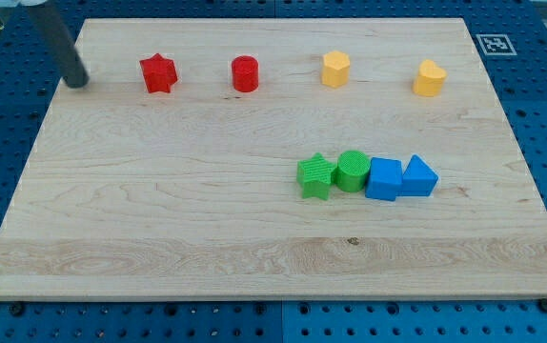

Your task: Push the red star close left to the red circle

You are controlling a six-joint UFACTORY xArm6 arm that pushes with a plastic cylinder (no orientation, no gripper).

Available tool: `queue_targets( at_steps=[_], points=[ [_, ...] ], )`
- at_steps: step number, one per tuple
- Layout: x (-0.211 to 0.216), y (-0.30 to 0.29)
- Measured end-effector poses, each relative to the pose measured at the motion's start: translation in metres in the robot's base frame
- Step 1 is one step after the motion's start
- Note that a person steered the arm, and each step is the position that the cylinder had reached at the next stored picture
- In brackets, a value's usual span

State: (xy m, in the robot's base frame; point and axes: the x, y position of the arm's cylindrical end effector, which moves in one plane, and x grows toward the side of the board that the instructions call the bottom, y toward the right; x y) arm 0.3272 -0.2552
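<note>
The red star (158, 73) lies near the view's top left on the wooden board (159, 219). The red circle (245, 73) stands to its right, about a block's width of bare board between them. My tip (78, 80) rests on the board to the left of the red star, apart from it, at about the same height in the view. The dark rod rises from the tip toward the view's top left corner.
Two yellow blocks (335, 69) (429, 78) lie along the view's top right. A row of green star (315, 176), green circle (352, 171), blue cube (384, 178) and blue triangle (418, 177) sits right of centre, touching one another.
</note>
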Motion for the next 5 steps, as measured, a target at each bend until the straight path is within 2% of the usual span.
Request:
queue_targets(
  at_steps=[2,5],
  points=[
    [-0.007,0.116],
    [-0.007,0.160]
  ],
)
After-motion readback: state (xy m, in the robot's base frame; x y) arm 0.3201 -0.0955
